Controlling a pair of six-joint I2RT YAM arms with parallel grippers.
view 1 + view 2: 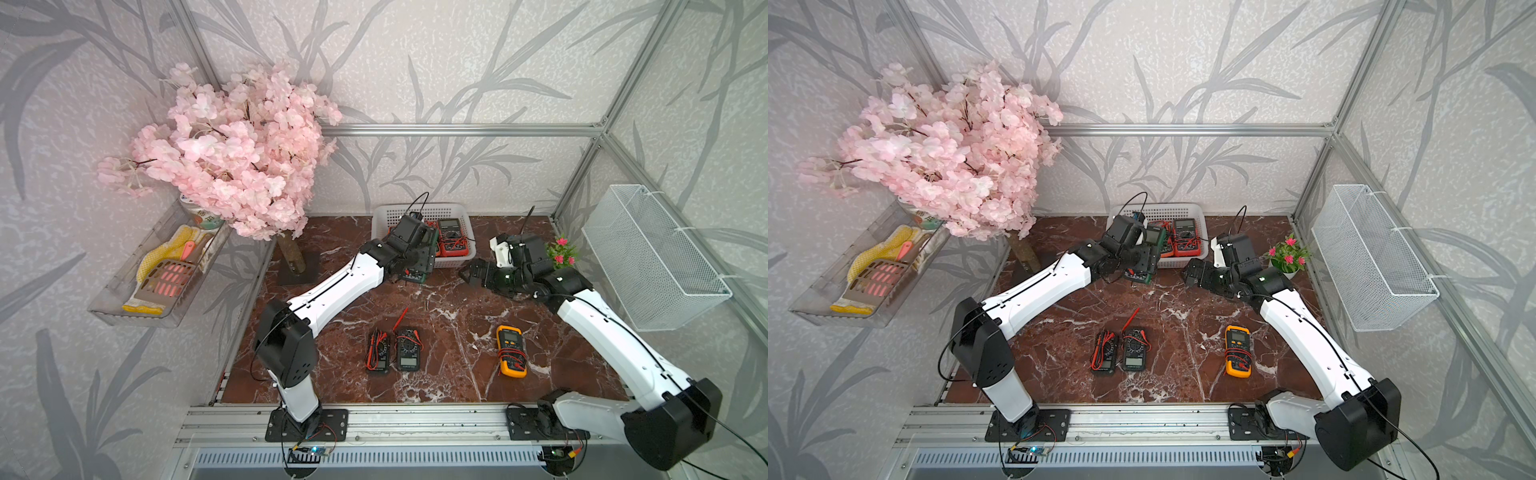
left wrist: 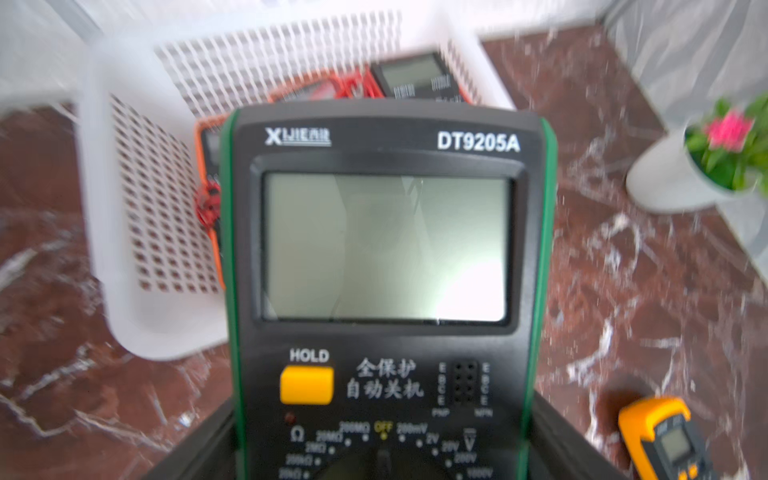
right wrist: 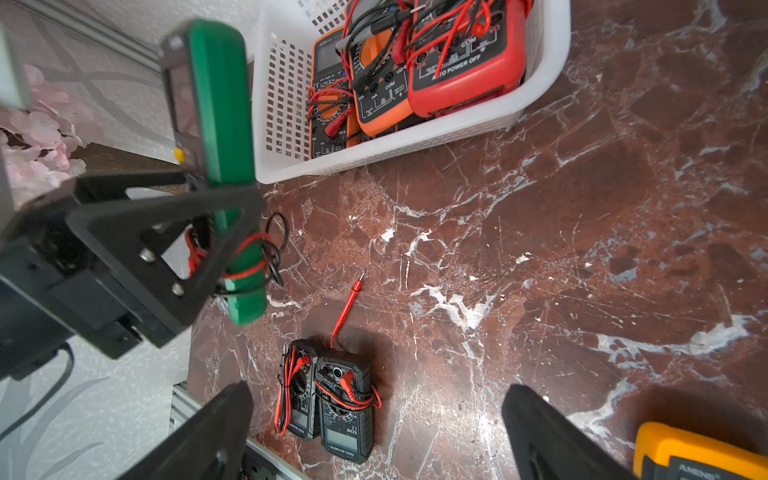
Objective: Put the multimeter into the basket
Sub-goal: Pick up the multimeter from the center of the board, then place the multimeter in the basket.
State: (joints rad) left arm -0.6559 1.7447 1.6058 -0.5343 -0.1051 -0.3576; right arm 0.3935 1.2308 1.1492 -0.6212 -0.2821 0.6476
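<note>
My left gripper is shut on the green-edged black multimeter, holding its lower half by the sides. The multimeter hangs tilted above the table at the front left corner of the white perforated basket. From the right wrist, the multimeter and the left gripper sit just outside the basket. Red and orange multimeters lie in the basket. My right gripper is open and empty, right of the basket's front, its fingertips wide apart.
Two black multimeters with red leads and a yellow one lie on the marble table. A small potted plant stands behind my right wrist. A blossom tree, a clear tray and a wire-mesh basket line the sides.
</note>
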